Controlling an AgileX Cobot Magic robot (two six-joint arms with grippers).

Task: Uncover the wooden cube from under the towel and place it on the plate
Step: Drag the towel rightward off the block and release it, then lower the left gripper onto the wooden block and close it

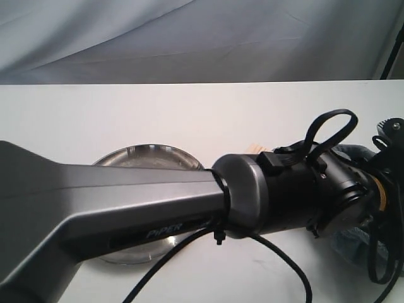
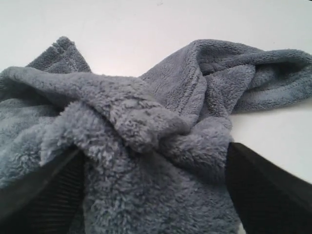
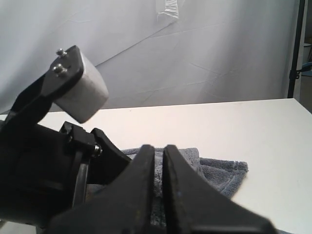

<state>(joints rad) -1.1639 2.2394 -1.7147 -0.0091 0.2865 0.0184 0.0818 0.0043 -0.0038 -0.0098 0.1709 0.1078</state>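
Plate point(image 1: 126, 153) lies at the left of the exterior view on the white table point(image 1: 189, 107), largely crossed by the left arm, which reaches over it toward the right. Nothing is visible on the exposed part of its surface.

Right of the plate, a pale sliver of the wooden cube point(image 1: 255, 148) shows above the arm's wrist, on the table, apart from the plate's rim. Too little shows to give its facing or grain direction.

Further right, the towel point(image 1: 350, 243) is heaped in ridges, judged to be drawn aside from the cube. Its long axis cannot be told from the bunched form.

The left gripper point(image 2: 155, 148) has its jaws wide apart, with towel bulk filling the gap and touching both inner faces. A firm clamp cannot be confirmed.

The right gripper point(image 3: 160, 148) hangs above the towel's flat edge with its fingers nearly together and nothing between them. It is judged to be idle.
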